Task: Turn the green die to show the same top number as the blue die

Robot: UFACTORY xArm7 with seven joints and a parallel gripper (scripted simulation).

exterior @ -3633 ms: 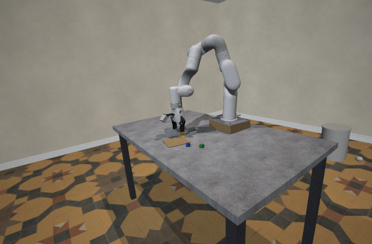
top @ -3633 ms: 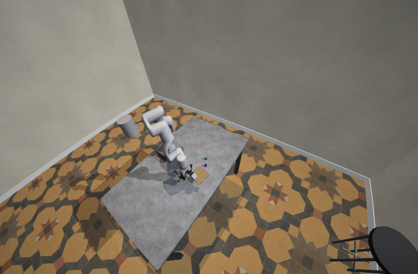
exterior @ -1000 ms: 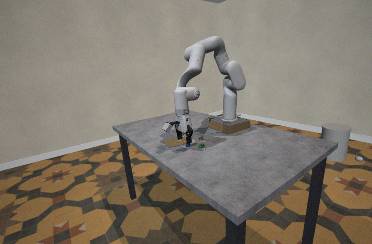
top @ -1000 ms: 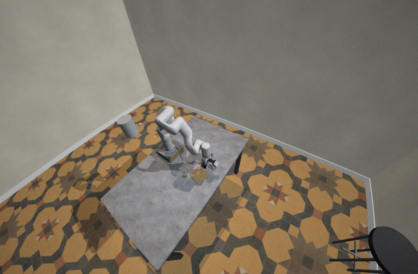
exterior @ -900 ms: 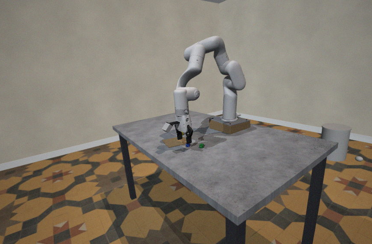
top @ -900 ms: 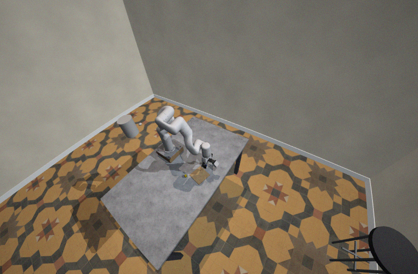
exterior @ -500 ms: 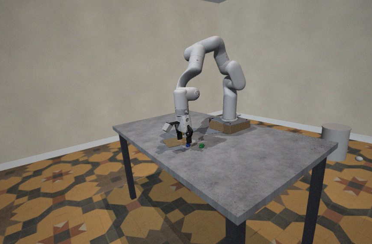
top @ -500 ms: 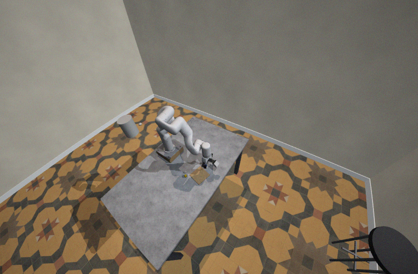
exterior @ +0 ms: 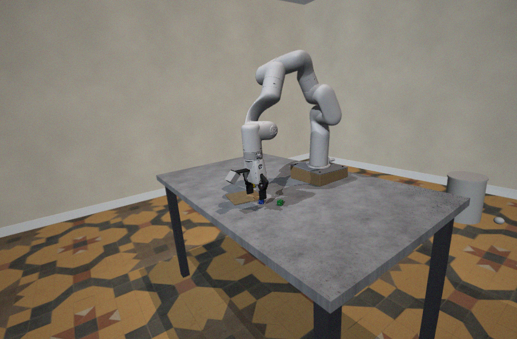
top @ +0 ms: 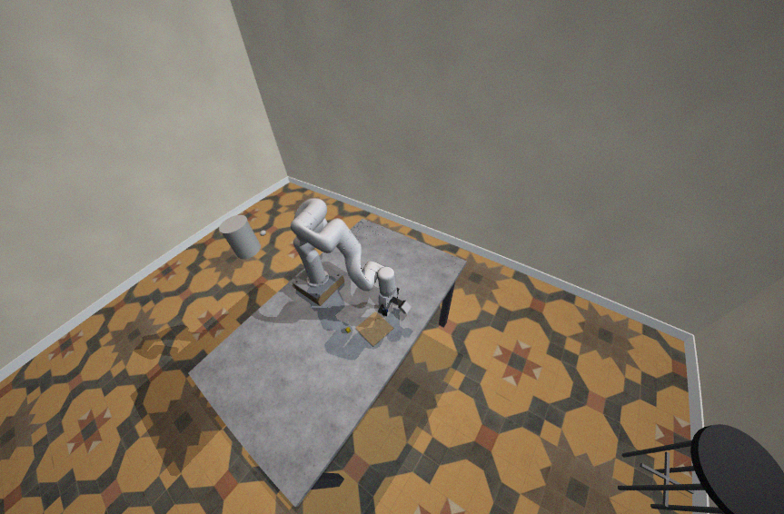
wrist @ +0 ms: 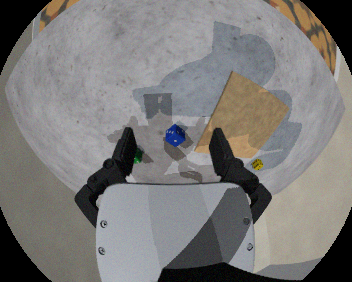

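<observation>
My gripper [wrist: 173, 137] is open and empty, pointing down over the table just beside the tan mat [wrist: 244, 116]. The blue die [wrist: 175, 136] lies on the table below and between the fingers, off the mat. The green die [wrist: 138, 157] lies on the table next to the left finger, partly hidden by it and off the mat. In the exterior view the gripper [exterior: 257, 192] hangs just above the blue die [exterior: 260, 202], with the green die [exterior: 280, 202] a little to its right and the mat [exterior: 239, 196] to its left. I cannot read the top faces.
A yellow die [wrist: 258, 164] lies on the table close to the mat's edge, also seen in the top view [top: 347, 330]. The arm's wooden base block [exterior: 318, 173] stands behind the dice. The table's near edge runs near the mat. A grey cylinder [exterior: 466, 196] stands on the floor.
</observation>
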